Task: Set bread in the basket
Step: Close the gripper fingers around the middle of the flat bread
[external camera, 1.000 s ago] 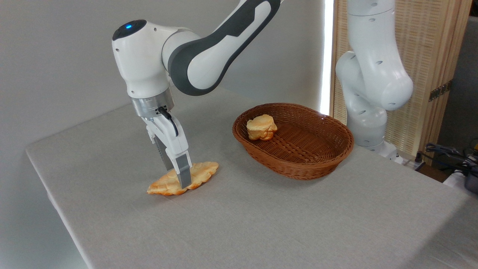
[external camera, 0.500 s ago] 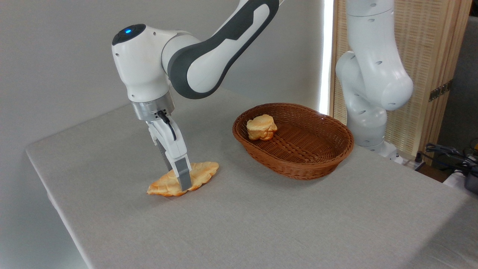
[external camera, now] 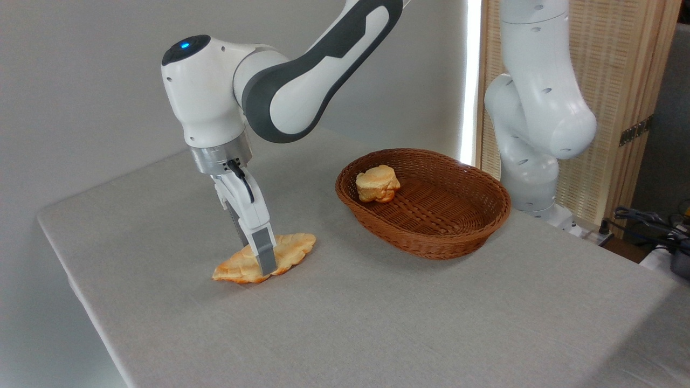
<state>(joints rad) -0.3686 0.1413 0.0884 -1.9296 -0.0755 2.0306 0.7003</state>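
Bread (external camera: 285, 249), long flat golden-orange pastry w/ scalloped edges, sits on the grey table (external camera: 377, 323), well left of the basket (external camera: 431, 237) and nearer the camera than it. Not in the basket. Its left end looks flat on the cloth; whether the rest is lifted off the cloth can't be told from this angle.

Gripper (external camera: 262, 261) points down, tilted slightly, fingertips straddling the pastry's middle. Near finger (external camera: 263, 250) is in front of the bread's near edge; far finger mostly hidden behind it. Jaws are wide open around the bread's width, not gripping it, and contact on the far side is not visible.

Basket: oval reddish-brown wicker, on the table right of the bread, apart from it. Small pale round roll (external camera: 377, 183) inside, against the basket's left inner wall.

Arm comes in from above the basket's upper left; blue light on the wrist joint. Robot base column (external camera: 531, 124) stands just behind and right of the basket, slatted wood screen (external camera: 630, 81) behind that. Dark cables (external camera: 647, 221) far right of the basket, off the table edge.
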